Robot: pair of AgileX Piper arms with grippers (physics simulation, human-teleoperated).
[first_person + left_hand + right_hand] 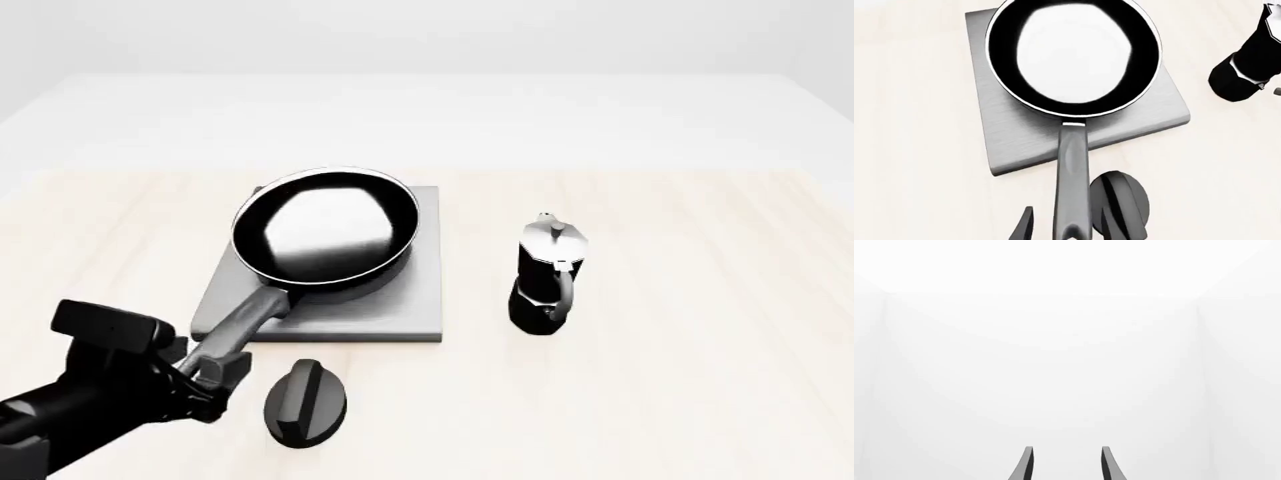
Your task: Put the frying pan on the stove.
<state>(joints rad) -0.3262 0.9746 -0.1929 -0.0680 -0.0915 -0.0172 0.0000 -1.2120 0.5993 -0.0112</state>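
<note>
So the frying pan (327,232) sits on the stove (400,305). The left hand (1066,227) is spread around the handle's end, not clearly pinching it. The right hand (1066,465) is open, holding nothing.

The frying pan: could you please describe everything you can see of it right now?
The round black shallow frying pan has a glossy, pale-reflecting inside, a thin light rim and a long dark grey handle. It sits upright on the flat square grey metal stove, its bowl towards the slab's far left part and slightly overhanging the far edge. The handle juts past the near edge, towards the left gripper, whose fingers flank its end. A black oval knob lies beside the handle's end.
</note>
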